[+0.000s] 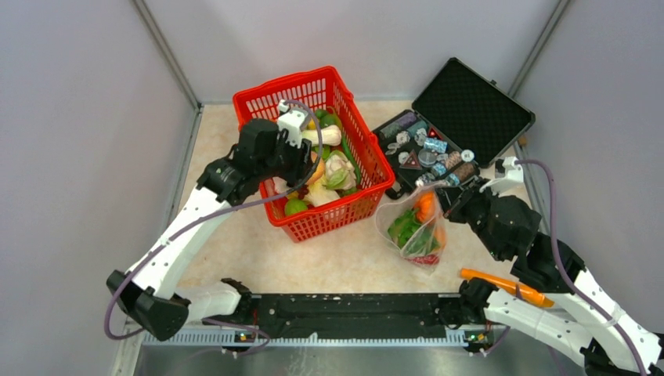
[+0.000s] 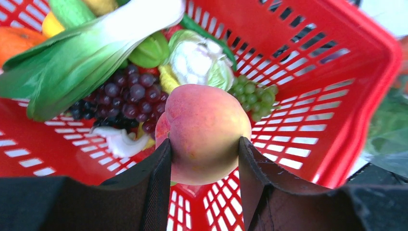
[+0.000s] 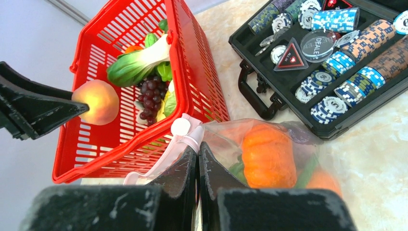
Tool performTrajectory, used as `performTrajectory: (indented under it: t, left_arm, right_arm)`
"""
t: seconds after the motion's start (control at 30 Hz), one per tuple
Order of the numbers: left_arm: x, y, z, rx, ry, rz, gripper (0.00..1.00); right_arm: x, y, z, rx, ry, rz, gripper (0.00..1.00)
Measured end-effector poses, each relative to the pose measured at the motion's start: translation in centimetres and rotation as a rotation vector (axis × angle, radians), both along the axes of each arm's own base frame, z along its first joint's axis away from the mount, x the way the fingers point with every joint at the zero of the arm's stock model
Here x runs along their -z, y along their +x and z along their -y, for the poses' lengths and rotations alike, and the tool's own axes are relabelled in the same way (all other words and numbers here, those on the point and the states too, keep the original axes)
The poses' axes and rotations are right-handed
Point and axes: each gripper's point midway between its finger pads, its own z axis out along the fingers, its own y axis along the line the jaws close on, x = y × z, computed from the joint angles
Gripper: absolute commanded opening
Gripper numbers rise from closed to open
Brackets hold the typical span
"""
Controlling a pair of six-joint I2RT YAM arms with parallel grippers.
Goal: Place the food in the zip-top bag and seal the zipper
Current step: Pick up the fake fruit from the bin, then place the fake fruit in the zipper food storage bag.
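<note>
**Peach lifted, bag mouth pinched**

My left fingers (image 2: 161,168), half open, clamp a peach (image 2: 204,125) over the red basket (image 2: 337,57) of grapes (image 2: 127,94), bok choy (image 2: 91,53) and cabbage (image 2: 197,60). My right fingers (image 3: 185,178) are closed on the zip-top bag (image 3: 226,137) by its zipper (image 3: 185,139), with a pumpkin (image 3: 268,156) and greens (image 1: 403,227) inside. The round peach may slip, or the slack mouth may sag and refuse it

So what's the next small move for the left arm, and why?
Probably lift the peach clear of the basket and carry it toward the bag: the left gripper grips it above the basket, the right gripper pinches the bag's edge.
</note>
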Motion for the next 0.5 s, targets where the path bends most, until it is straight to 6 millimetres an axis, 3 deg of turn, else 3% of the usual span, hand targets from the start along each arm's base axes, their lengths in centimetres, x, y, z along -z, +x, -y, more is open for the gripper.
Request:
performTrajectory:
  t: [0.27, 0.5]
  left_arm:
    - [-4.1, -1.8, 2.2, 0.104, -0.212, 0.113, 0.02]
    - [-7.7, -4.4, 6.3, 0.319, -0.427, 0.120, 0.05]
  right_arm:
    - [0.0, 0.1, -0.5, -0.011, 0.002, -0.002, 0.00]
    - [0.0, 0.1, -0.6, -0.020, 0.004, -0.003, 0.00]
